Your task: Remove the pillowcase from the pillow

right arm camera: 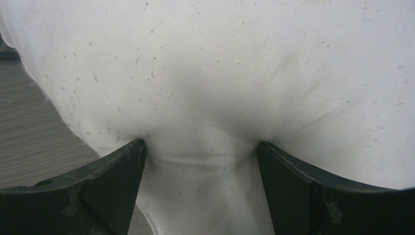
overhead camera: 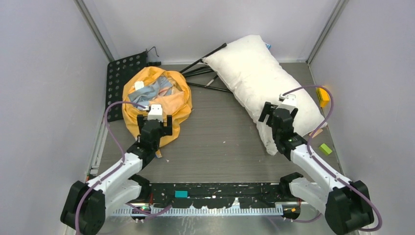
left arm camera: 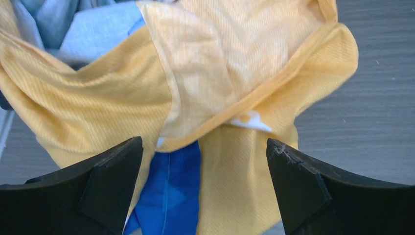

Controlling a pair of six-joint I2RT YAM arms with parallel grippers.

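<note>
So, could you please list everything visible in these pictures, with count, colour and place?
pillowcase: one, orange-yellow with some blue and grey showing, crumpled on the left
pillow: one, white, bare, on the right, reaching the back
perforated plate: one, black, back left
thin rods: several, black, back centre, beside the pillow
yellow block: one, far right
green block: one, right, nearer
teal piece: one, on the near black rail
table: one, grey
left gripper: black, open, over the pillowcase
right gripper: black, open, fingers pressed into the pillow
</note>
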